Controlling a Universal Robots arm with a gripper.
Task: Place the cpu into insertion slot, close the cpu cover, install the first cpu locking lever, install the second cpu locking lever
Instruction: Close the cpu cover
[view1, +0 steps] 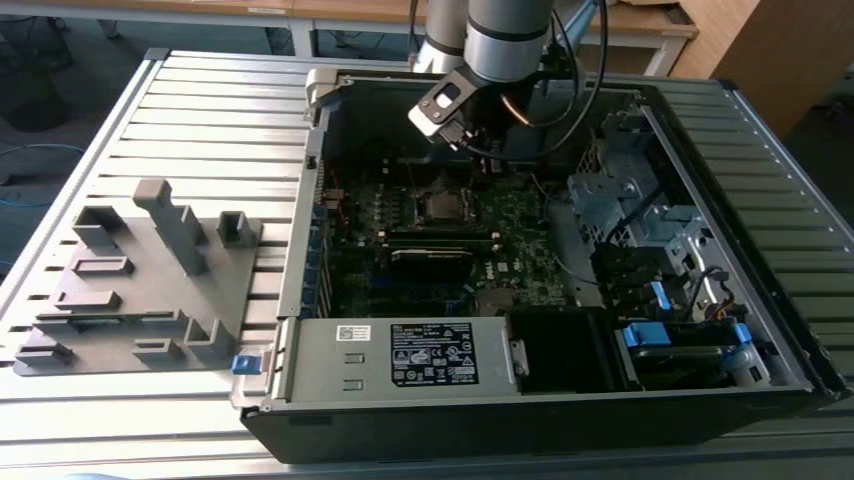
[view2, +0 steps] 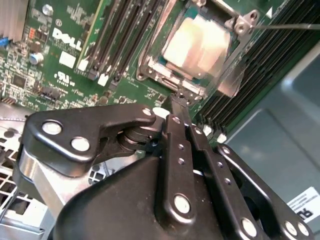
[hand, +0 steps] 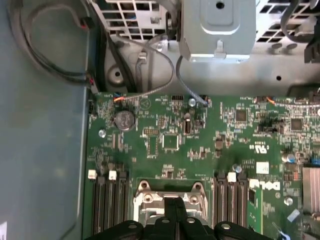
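Observation:
The cpu (view2: 197, 42) lies in the insertion slot (view1: 441, 205) on the green motherboard, its pale silver top showing. The cpu cover (view2: 152, 55), a thin metal frame, lies down around the chip. A thin locking lever (view2: 292, 26) sticks out past the socket's corner. My gripper (view2: 178, 101) hangs just above the socket's near edge, its black fingers (view2: 172, 140) pressed together with nothing between them. In the first wrist view the gripper (hand: 172, 204) sits over the socket frame (hand: 145, 192). In the exterior view the gripper (view1: 487, 150) is inside the open case, behind the socket.
Long black memory slots (view2: 115, 40) flank the socket on both sides. A power supply with a label (view1: 400, 355) fills the case's front, drive bays with blue tabs (view1: 647, 335) the exterior view's right. A grey fixture (view1: 134, 280) stands on the slatted table at the left. Cables (hand: 155, 65) run near the case wall.

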